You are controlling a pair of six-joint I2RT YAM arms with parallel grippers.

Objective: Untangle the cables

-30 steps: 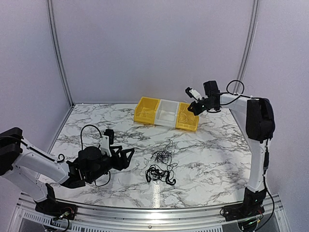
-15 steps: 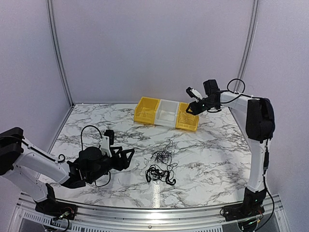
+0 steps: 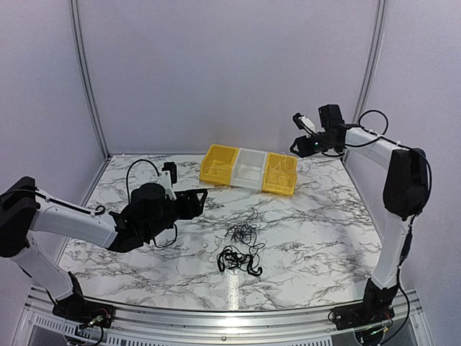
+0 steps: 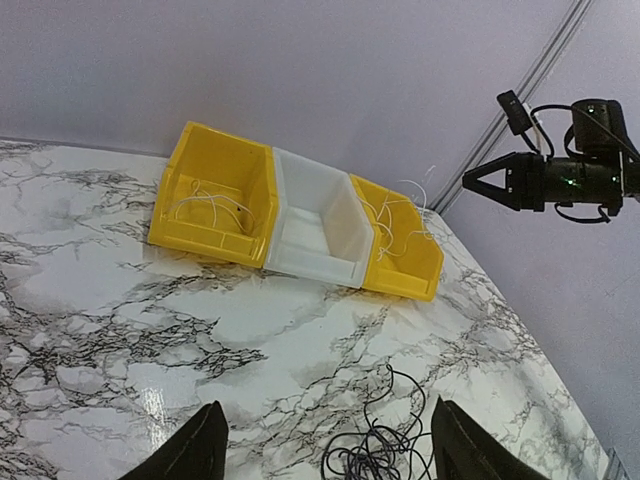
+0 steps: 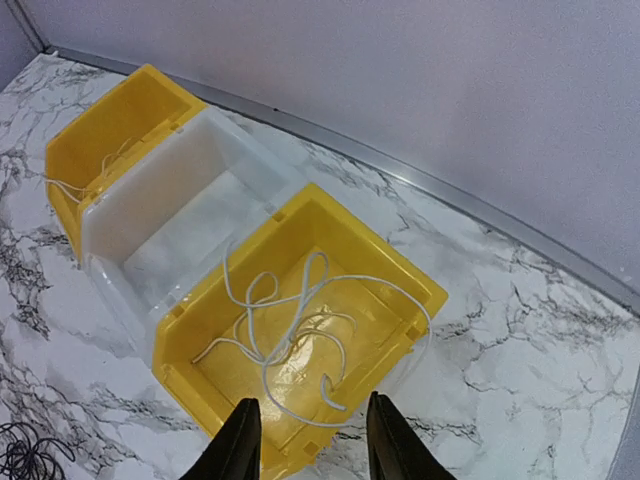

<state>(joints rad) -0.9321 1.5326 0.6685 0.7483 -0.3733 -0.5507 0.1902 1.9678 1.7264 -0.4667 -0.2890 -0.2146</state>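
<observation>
Two loose knots of thin black cables lie mid-table, a smaller one (image 3: 242, 231) and a denser one (image 3: 237, 259) nearer me. The smaller knot shows at the bottom of the left wrist view (image 4: 392, 442). My left gripper (image 3: 199, 196) is open and empty, held above the table left of the knots, its jaws wide apart (image 4: 325, 458). A whitish cable (image 5: 285, 325) lies looped in the right yellow bin (image 5: 400, 275). My right gripper (image 3: 296, 148) hangs high above that bin, open and empty (image 5: 313, 445). Another thin whitish cable (image 4: 208, 203) lies in the left yellow bin (image 4: 225, 160).
Three bins stand in a row at the back: yellow (image 3: 218, 164), white (image 3: 250, 168) and yellow (image 3: 279, 175). The white bin (image 5: 175, 205) looks empty. Grey walls close the table at the back and sides, and a metal rail runs along the near edge.
My left arm has risen and swung away from me and to the right, toward the table's middle. My right arm has lifted up and to the right, away from the right yellow bin.
</observation>
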